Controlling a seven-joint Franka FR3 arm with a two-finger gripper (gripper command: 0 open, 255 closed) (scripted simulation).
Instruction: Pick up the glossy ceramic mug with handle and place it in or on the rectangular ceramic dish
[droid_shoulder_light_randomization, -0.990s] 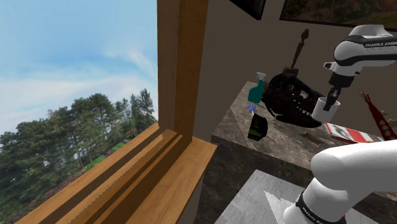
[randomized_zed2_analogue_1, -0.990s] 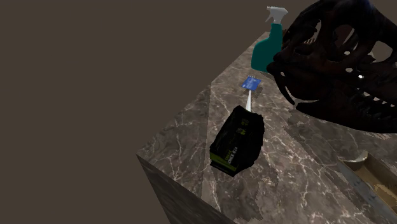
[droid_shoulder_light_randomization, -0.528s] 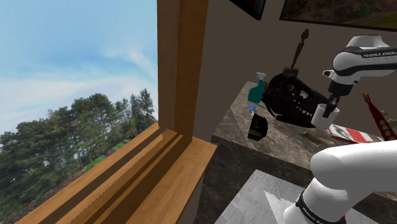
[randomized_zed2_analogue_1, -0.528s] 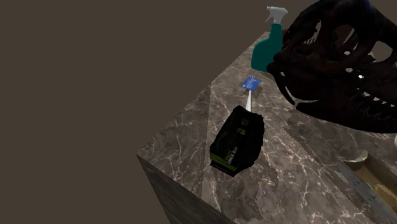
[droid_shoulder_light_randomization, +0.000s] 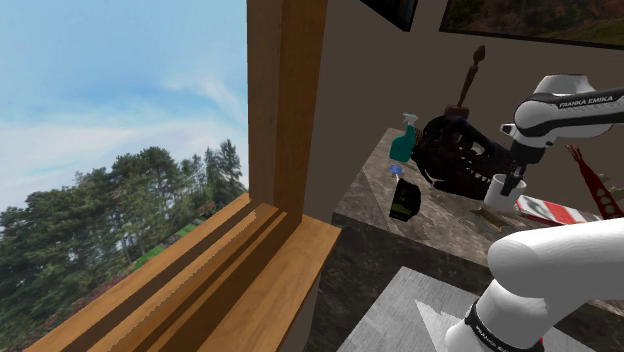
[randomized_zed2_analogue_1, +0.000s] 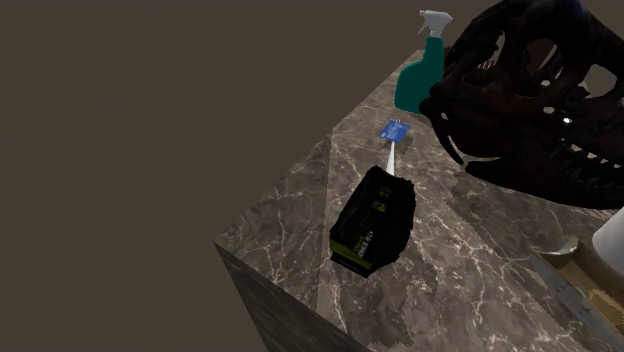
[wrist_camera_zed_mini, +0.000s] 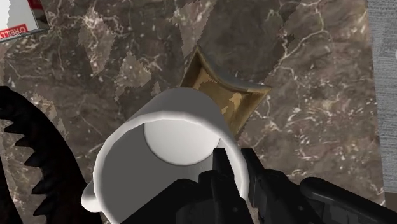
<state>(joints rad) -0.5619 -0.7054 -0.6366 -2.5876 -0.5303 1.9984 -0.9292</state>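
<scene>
- Here, the black tool is clamped on the wall of the white mug, with one finger inside the rim and one outside.
- We see the mug as a smooth, plain cylinder with a rounded lip and a pale flat bottom. Its small looped handle is on the side away from the fingers.
- In the shoulder view the mug hangs from the tool just above the dish. We cannot tell whether they touch.
- The dish is angular with flared, pointed corners and has a mottled golden-brown glaze. It lies flat on the desk.
- The desk is dark brown stone, veined with pale marbling.
- A large dark skull with jagged teeth sits beside the mug.
- Near the desk's far edge stands a teal spray bottle, and near the front corner a black box with yellow-green print.
- A flat red-and-white box lies near the dish.
- A thick wooden window frame borders the desk.
</scene>
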